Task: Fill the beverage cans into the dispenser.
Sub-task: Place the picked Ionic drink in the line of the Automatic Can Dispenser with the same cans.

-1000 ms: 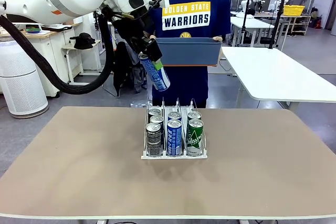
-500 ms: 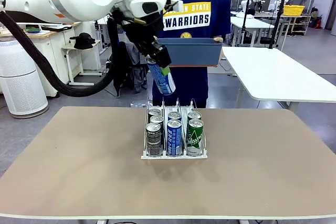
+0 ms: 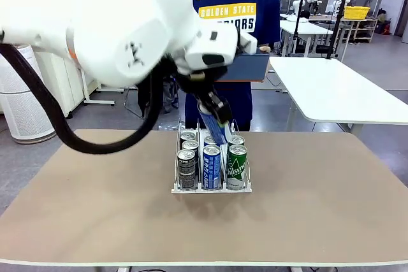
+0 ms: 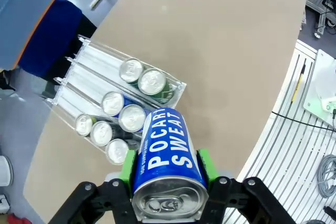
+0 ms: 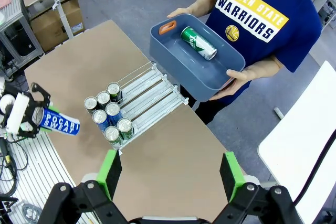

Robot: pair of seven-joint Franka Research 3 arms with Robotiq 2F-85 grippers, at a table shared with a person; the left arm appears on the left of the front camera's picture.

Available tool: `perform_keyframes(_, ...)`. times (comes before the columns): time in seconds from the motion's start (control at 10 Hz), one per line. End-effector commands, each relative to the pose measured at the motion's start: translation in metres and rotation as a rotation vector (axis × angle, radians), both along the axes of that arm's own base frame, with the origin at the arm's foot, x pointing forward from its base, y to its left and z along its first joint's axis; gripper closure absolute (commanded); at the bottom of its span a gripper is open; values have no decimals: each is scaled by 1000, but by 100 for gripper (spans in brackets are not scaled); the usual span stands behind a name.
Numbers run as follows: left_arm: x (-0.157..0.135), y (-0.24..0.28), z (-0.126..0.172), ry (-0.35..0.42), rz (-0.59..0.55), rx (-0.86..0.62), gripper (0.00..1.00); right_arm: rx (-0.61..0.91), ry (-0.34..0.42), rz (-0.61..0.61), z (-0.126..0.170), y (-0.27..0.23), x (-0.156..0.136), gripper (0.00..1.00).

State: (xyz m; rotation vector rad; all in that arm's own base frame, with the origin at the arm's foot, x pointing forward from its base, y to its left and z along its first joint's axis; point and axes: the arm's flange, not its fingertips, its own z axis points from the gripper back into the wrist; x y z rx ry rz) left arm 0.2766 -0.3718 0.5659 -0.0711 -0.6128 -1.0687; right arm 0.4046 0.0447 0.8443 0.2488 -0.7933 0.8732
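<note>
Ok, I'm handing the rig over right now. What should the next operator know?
Left gripper: shut on a blue can, held tilted over the back of the dispenser, roughly above the middle lane.
Right gripper: open, empty, high above the table.
Done: seven cans stand at the dispenser's front: three dark on the left, two blue in the middle, two green on the right.
Left: set the blue can into the middle lane behind the other blue ones. Then fetch the green can lying in the tub that the person holds at the far side.
</note>
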Motion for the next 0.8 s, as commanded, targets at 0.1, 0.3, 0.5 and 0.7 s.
perform_keyframes(0.1,6,1,-48,32,-14,-47,42,3,5,6,0,1,-1,0)
perform_keyframes(0.3,11,8,-53,46,-53,-77,42,3,5,6,0,1,-1,0)
perform_keyframes(0.5,3,-3,-56,40,-21,-2,42,3,5,6,0,1,-1,0)
perform_keyframes(0.7,3,-3,-56,40,-21,-2,42,3,5,6,0,1,-1,0)
